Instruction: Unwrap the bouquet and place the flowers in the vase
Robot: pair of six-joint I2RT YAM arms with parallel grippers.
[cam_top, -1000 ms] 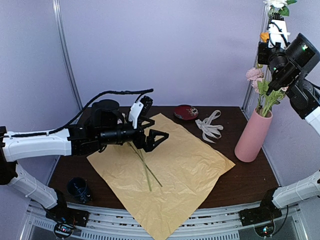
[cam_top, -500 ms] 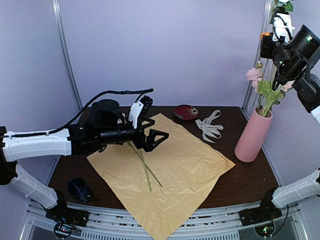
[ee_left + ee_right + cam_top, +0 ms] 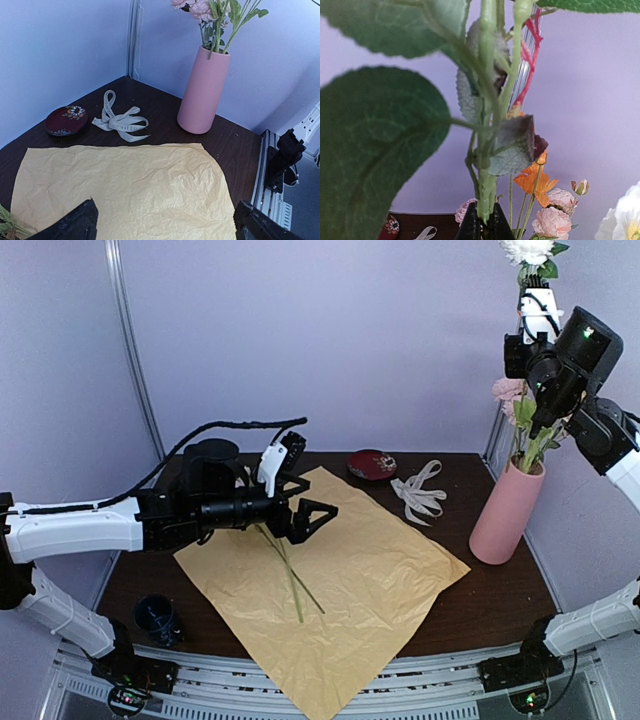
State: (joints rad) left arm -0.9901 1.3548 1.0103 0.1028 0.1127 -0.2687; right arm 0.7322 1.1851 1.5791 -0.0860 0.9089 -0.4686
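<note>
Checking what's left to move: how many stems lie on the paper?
2 stems, close together on the paper, running from under the left end effector toward the near edge; more may hide under it.

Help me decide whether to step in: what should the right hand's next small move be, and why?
Probably lower the right hand straight down toward the vase. It is shut on a green stem, and in the overhead view it sits well above the vase mouth, so the stem should sink in before any release.
</note>
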